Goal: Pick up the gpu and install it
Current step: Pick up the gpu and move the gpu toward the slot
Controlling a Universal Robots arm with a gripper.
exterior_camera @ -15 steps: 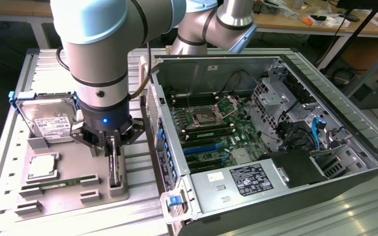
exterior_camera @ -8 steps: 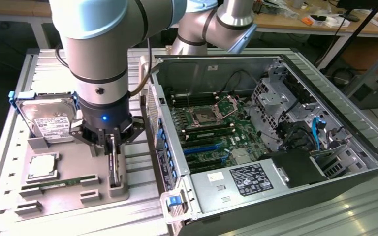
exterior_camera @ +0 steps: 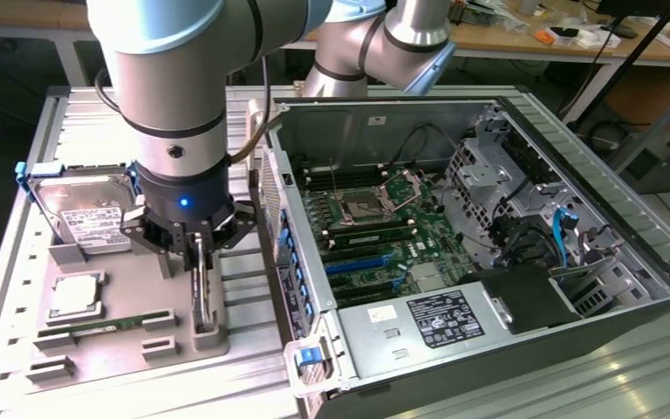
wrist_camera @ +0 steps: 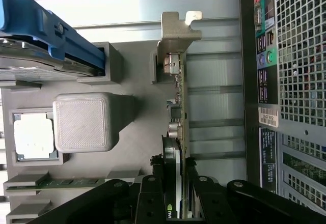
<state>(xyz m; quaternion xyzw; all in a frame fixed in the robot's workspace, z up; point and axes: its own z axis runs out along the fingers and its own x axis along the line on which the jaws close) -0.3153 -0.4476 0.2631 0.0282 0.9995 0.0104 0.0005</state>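
The arm (exterior_camera: 167, 78) drops almost straight down from 12 o'clock in the exterior view, its thick grey forearm vertical and the wrist pointing at the counter (exterior_camera: 10, 288). The black tool (exterior_camera: 199, 249) hangs directly beneath, at about 9 o'clock of the open computer case (exterior_camera: 614, 262). The tool is pinching the gpu (exterior_camera: 201, 292). In the wrist view its dark fingers (wrist_camera: 152, 193) sit close on either face of the thin card (wrist_camera: 179, 107), one to each side, with the tool (wrist_camera: 175, 196) centred over the card's top edge. The gpu stands upright on its long edge in a slot of the grey holder tray (exterior_camera: 137, 288), its lower part seated there. It runs from 12 to 6 o'clock in the exterior view, just beside the case's rear wall. On the same tray, at 9 to 10 o'clock of the tool, lies the hard drive (exterior_camera: 85, 214) in its blue frame. A processor chip (exterior_camera: 76, 297) sits at about 8 o'clock.
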